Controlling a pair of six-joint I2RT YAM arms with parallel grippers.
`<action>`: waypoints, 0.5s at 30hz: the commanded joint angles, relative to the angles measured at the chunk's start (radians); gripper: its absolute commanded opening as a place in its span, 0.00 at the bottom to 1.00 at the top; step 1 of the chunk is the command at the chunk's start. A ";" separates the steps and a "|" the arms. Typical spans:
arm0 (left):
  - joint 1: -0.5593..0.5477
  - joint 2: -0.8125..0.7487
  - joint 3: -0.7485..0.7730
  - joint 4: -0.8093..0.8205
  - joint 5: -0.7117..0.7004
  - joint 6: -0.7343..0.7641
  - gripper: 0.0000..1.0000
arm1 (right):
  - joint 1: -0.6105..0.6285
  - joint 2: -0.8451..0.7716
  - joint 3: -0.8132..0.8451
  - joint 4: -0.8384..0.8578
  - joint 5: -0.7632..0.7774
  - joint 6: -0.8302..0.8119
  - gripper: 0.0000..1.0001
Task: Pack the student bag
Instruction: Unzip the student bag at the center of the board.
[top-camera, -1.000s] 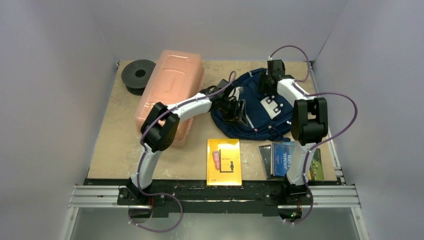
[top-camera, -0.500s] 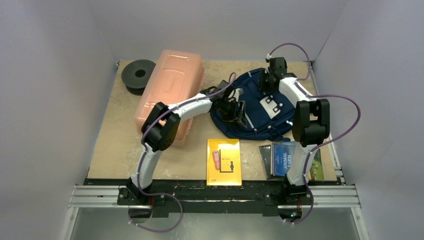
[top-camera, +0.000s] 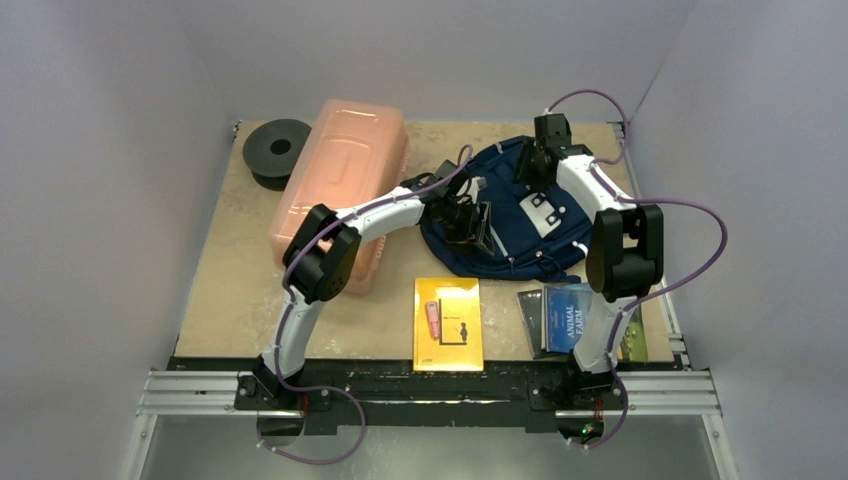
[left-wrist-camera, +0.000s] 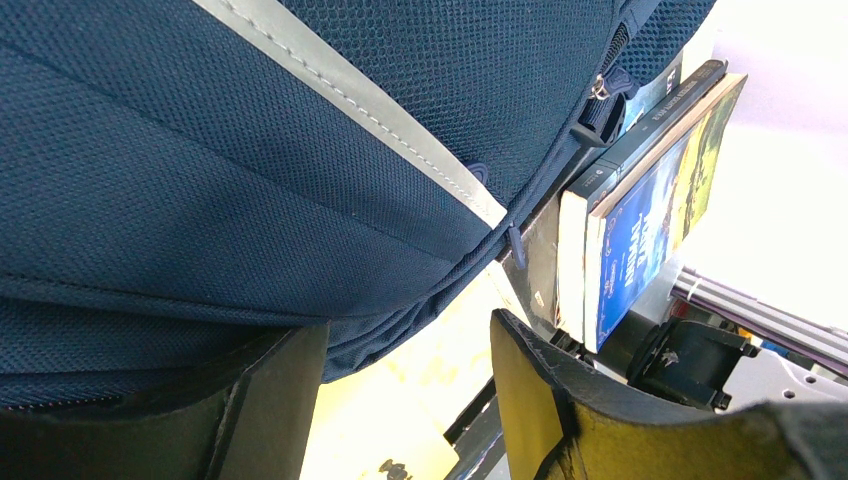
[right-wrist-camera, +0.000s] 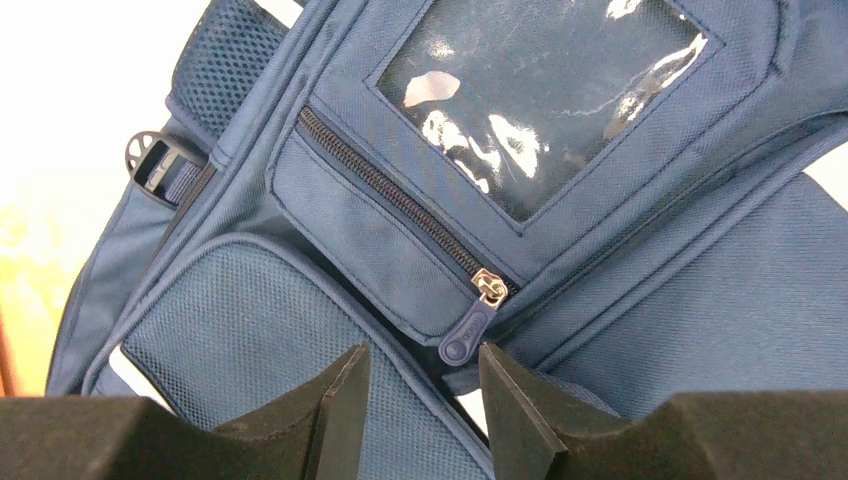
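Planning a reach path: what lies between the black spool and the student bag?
The long pink translucent box lies between the black spool and the student bag, with the left arm reaching across beside it; the top view shows this.

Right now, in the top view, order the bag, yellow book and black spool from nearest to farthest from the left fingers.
1. Bag, right at the left fingers.
2. Yellow book, toward the bases.
3. Black spool, far-left corner.
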 joint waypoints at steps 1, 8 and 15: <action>-0.013 0.015 0.013 -0.032 0.015 0.002 0.60 | 0.006 0.018 0.012 0.012 0.019 0.100 0.47; -0.016 0.017 0.013 -0.033 0.011 0.006 0.60 | 0.006 0.021 0.013 -0.006 0.192 0.016 0.45; -0.019 0.022 0.012 -0.028 0.023 -0.004 0.60 | 0.163 0.042 0.224 -0.150 0.422 -0.074 0.48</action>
